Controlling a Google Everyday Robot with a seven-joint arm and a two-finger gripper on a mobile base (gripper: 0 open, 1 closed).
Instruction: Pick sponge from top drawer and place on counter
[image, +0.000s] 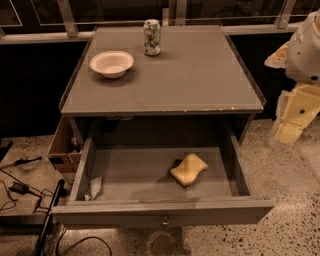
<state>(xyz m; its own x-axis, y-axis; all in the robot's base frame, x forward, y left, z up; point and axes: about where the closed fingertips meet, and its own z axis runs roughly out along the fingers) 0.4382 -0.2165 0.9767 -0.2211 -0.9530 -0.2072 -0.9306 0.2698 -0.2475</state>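
Counter (200, 75), top drawer (165, 212) standing open; sponge (189, 169) lying below-left of gripper (295, 117), jaws open; best descending, straddling pinched waist.

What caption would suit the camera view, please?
The sponge lies in the open top drawer; the gripper hangs right of the counter.

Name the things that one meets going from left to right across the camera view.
First the white bowl on the counter → can → sponge in the open top drawer → gripper, at the right edge beside the counter.
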